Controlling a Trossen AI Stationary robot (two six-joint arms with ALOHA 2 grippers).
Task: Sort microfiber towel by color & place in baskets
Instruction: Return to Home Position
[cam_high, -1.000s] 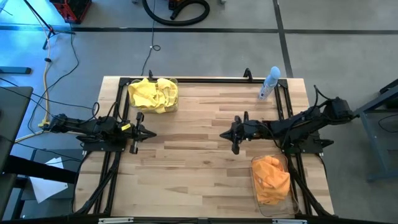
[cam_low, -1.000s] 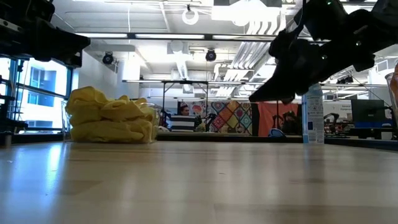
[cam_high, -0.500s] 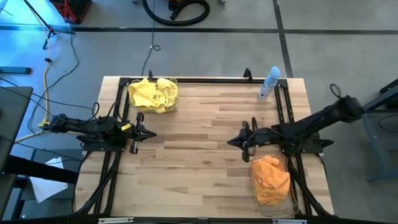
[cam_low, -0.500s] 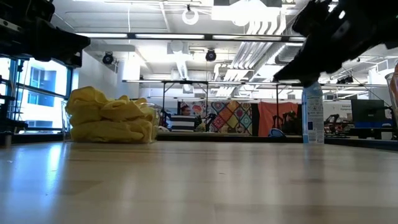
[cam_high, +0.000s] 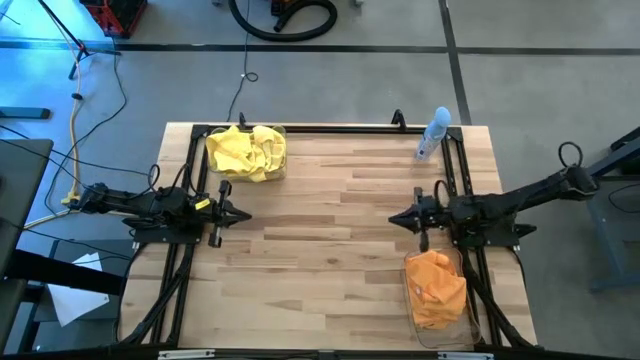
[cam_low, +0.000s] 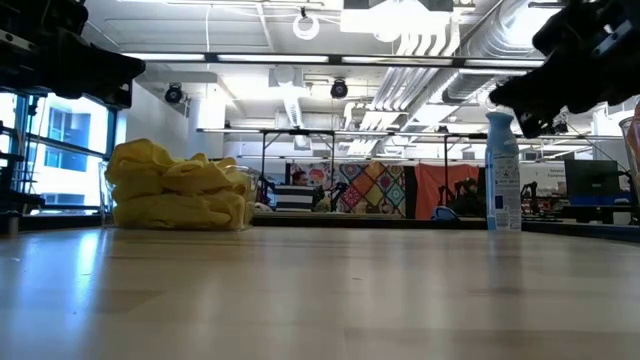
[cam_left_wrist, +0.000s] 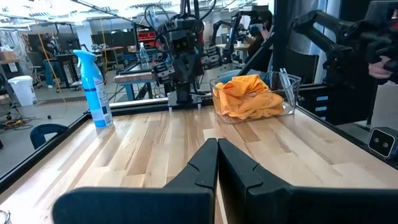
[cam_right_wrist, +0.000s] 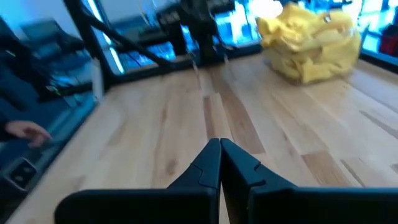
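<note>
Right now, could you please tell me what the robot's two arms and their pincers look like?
Both the left arm and right arm are slim, black and jointed. A yellow mark sits near the left wrist, and a black cable loops off the right arm's elbow. The left pincer and right pincer each have two dark, angular fingers tapering to a point.

table (cam_high: 330, 220) | yellow-towel basket (cam_high: 284, 165), back left | orange-towel basket (cam_high: 474, 318), front right | spray bottle (cam_high: 432, 135), back right
</note>
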